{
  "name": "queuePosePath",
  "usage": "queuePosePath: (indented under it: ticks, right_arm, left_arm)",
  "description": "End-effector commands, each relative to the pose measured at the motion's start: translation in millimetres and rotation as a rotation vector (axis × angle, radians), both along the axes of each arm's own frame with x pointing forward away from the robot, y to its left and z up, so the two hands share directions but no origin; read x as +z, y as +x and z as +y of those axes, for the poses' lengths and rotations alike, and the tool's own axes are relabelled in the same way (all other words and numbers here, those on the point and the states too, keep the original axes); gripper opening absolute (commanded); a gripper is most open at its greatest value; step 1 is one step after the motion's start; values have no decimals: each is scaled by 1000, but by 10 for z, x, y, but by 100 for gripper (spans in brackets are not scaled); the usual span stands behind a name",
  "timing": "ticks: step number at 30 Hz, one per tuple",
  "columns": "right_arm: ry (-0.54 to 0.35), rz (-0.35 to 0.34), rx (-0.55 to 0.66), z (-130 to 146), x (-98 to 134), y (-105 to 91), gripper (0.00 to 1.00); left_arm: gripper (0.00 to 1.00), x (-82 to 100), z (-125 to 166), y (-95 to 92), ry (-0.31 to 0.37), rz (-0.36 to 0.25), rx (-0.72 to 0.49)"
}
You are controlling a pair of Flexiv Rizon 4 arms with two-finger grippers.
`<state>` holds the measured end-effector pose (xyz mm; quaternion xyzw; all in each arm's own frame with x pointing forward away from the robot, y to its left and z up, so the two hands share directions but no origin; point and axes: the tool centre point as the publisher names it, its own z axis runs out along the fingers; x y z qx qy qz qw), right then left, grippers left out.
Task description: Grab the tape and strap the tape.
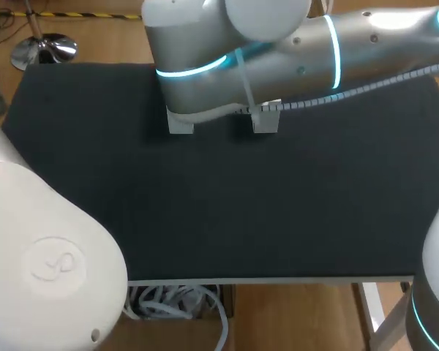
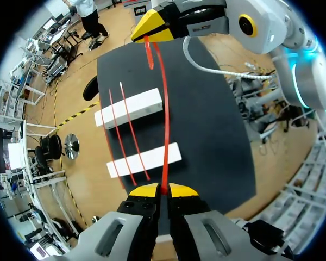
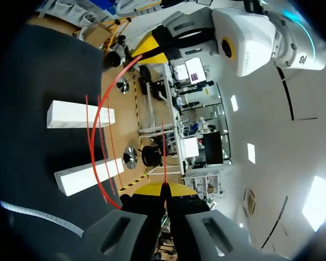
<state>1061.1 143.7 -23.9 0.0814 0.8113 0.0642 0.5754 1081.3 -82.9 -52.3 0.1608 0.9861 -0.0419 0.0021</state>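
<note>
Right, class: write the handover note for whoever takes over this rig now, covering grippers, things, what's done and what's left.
Left gripper: shut on the red tape.
Right gripper: shut on its other end; the tape is stretched between them above the table.
Two white blocks lie side by side on it.
Done: tape grabbed; thin red strands already cross both blocks.
Left: probably bring the held strand down over the blocks.
</note>
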Motion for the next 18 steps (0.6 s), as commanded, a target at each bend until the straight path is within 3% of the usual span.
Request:
queuePosePath:
  ticks: [1,18]
  right_arm:
    - [-17,-57,-55,71,-37,10,0]
    - [-1,-72,-64,401,-130,118,0]
  left_arm:
    - [0,15,-5,3,5,3,1]
    - [0,15,-5,3,5,3,1]
